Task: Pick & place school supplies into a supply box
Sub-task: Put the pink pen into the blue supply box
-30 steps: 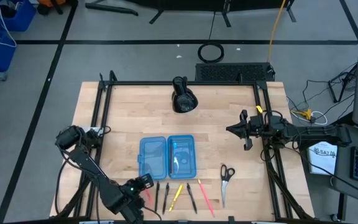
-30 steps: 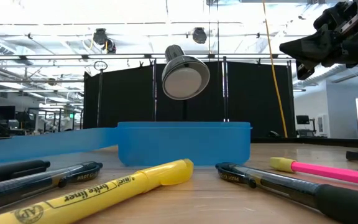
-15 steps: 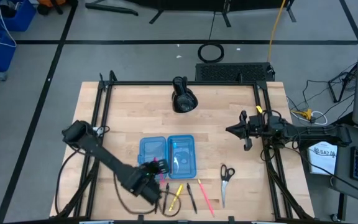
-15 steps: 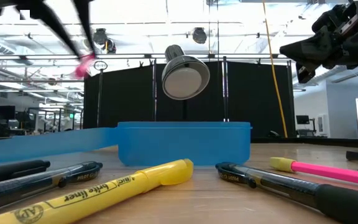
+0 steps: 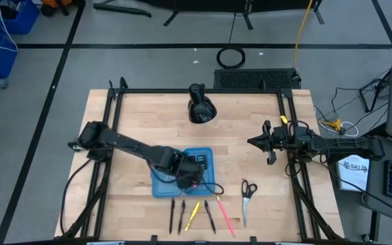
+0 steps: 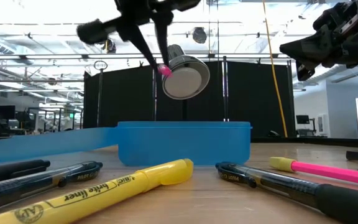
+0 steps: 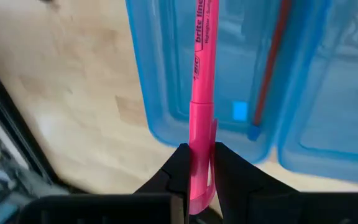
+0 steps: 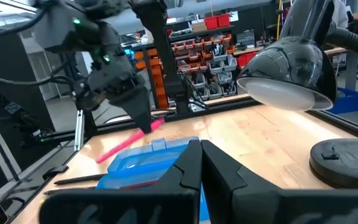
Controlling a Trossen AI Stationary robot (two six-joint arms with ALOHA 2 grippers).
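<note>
Two hinged halves of the translucent blue supply box (image 5: 182, 171) lie open at the middle of the wooden table (image 5: 141, 116), and the left arm reaches across them from the left side. Its left gripper (image 5: 186, 174) hangs above the box, fingers pinched on a pink highlighter (image 7: 201, 99). Seen from the wrist, the highlighter runs lengthwise along the compartment directly below it, its long axis roughly in line with the box's long walls, beside a thin red pen (image 7: 272, 62) already lying in that tray. The low view puts the pink tip (image 6: 164, 70) well above the box rim, so the marker appears to lie straight above its target, calling for a lowering rather than a turn.

At the right edge of the table the right gripper (image 5: 258, 141) waits well apart from the box, its fingers pressed together.

Still out on the near strip of table are the scissors (image 5: 248, 197), a pink pencil (image 5: 224, 216), a yellow highlighter (image 5: 194, 214) and three dark pens (image 5: 210, 216). The scissors lie nearer the right arm; the pens sit just near of the box.
</note>
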